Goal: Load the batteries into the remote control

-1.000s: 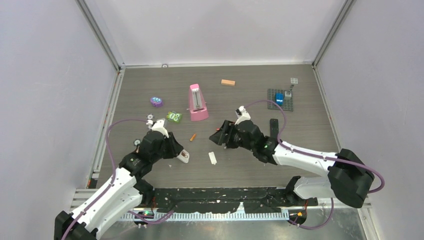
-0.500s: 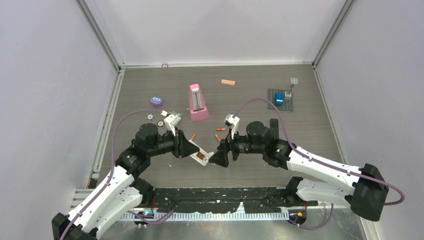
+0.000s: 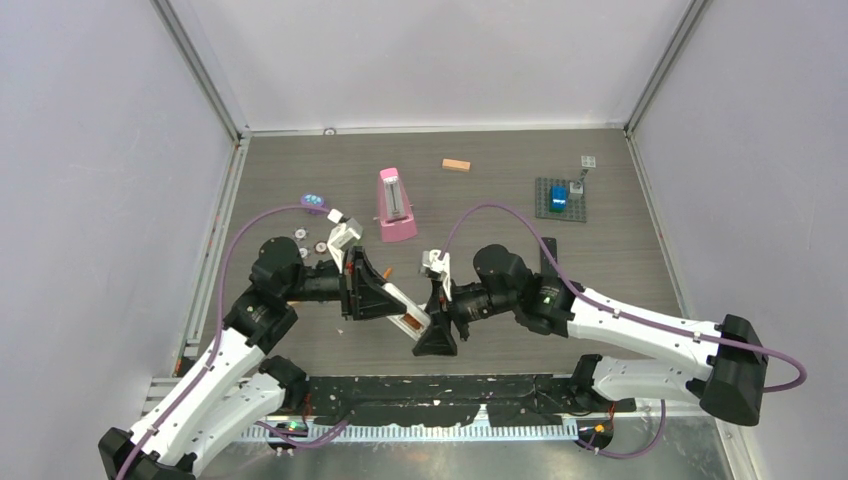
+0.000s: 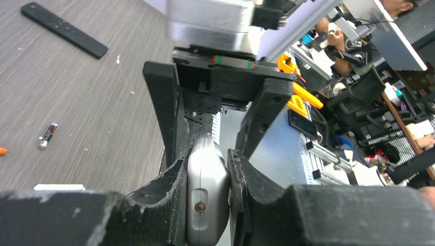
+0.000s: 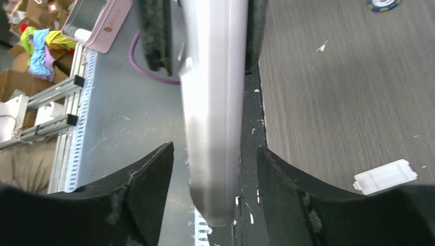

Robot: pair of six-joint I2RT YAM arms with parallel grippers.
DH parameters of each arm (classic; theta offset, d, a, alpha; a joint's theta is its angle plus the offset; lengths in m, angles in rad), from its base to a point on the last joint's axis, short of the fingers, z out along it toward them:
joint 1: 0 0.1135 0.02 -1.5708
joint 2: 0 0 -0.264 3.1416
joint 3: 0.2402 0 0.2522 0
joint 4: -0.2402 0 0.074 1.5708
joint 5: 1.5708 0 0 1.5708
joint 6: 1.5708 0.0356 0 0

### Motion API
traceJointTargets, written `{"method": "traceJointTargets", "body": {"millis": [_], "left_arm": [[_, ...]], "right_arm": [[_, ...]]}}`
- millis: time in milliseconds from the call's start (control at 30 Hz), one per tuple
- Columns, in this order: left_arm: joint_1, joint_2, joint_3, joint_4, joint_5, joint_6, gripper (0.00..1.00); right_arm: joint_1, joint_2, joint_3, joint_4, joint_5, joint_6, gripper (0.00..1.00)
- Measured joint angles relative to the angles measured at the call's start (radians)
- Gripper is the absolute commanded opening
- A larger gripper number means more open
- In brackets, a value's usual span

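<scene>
Batteries (image 4: 47, 135) lie loose, well apart from the remote (image 4: 207, 197), so we judge loading unfinished: left gripper (image 4: 207, 159) clamps it, right gripper (image 5: 214, 154) straddles it, jaws wide.

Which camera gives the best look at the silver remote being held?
Right wrist view: the silver remote runs lengthwise down the frame. The left wrist view shows only its clamped end; the top view shows it tiny.

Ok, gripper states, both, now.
Left gripper: closed on the silver remote.
Right gripper: open, jaws either side of the remote, not gripping.
</scene>
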Motion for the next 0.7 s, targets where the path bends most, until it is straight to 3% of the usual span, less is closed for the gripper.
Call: {"method": "traceJointTargets", "body": {"millis": [267,433,533,700], "left_arm": [[-0.003,-0.014,0.0,0.043,0.07,-0.013,0.08],[-0.002,-0.015,0.011,0.043,0.076,-0.021,0.32],[-0.002,-0.018,0.013,0.044,0.044,-0.04,0.49],[-0.007,-0.053,0.01,0.087,-0.102,-0.168,0.53]], "right_arm": [[0.006,0.018,0.006,0.055,-0.062,0.069,0.28],[0.008,0.021,-0.021,0.145,-0.078,0.152,0.08],[0.009,0.021,-0.048,0.222,-0.071,0.204,0.05],[0.006,0.022,-0.113,0.42,0.008,0.333,0.06]]}}
